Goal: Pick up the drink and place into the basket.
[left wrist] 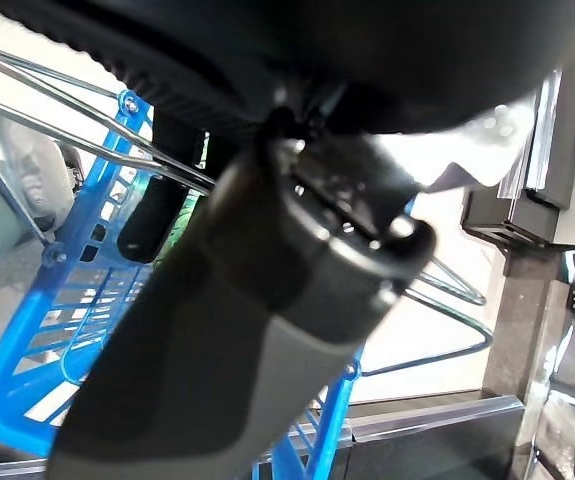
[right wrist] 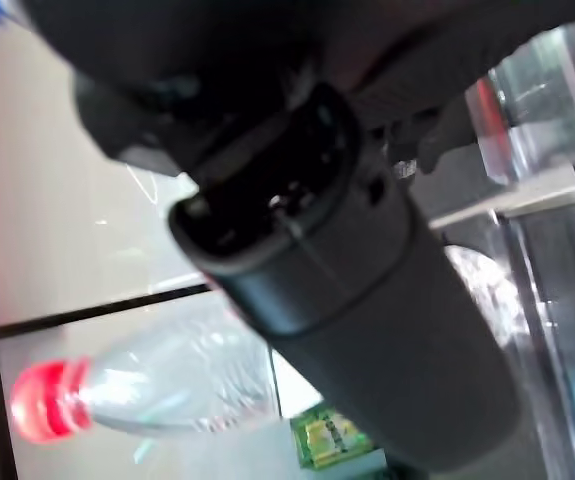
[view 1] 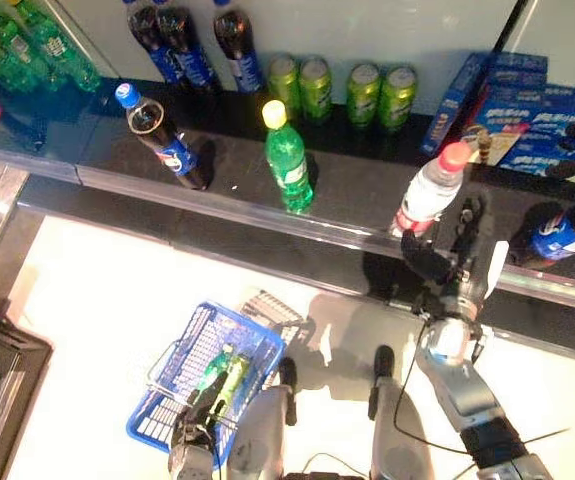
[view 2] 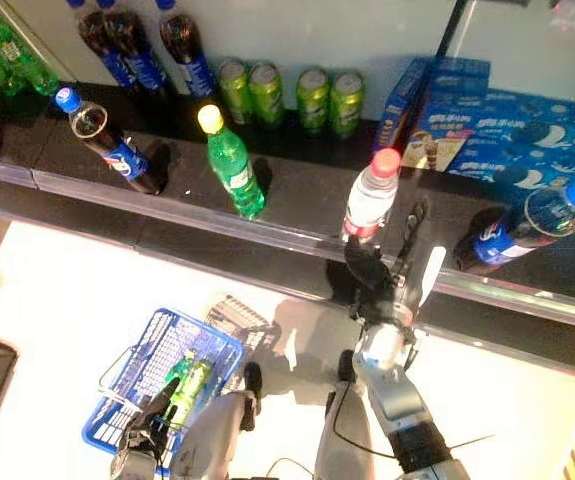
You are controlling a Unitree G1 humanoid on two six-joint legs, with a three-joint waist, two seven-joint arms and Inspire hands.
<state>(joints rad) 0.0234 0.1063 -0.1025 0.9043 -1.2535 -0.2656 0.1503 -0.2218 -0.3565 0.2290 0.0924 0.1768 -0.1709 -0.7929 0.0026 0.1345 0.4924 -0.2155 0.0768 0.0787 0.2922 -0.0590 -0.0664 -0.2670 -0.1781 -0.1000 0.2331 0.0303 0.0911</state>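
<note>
A clear water bottle with a red cap (view 1: pixel 427 196) stands near the front edge of the dark shelf (view 1: pixel 357 190). My right hand (view 1: pixel 449 262) is raised just to its right and slightly nearer, open, with straight fingers (view 2: pixel 411 222) beside the bottle's lower half. The right wrist view shows the same bottle (right wrist: pixel 157 398) past the thumb, free of the hand. Down at the lower left, my left hand (view 1: pixel 193 428) is shut on the wire handle (left wrist: pixel 87 150) of a blue basket (view 1: pixel 182 352). A green bottle (view 1: pixel 223 372) lies inside the basket.
On the shelf stand a green soda bottle (view 1: pixel 287 160), a cola bottle (view 1: pixel 165 135), another cola bottle (view 2: pixel 527 228) at the right, green cans (view 1: pixel 339 92) and blue biscuit boxes (view 1: pixel 542 120) at the back. More bottles (view 1: pixel 22 45) fill the far left.
</note>
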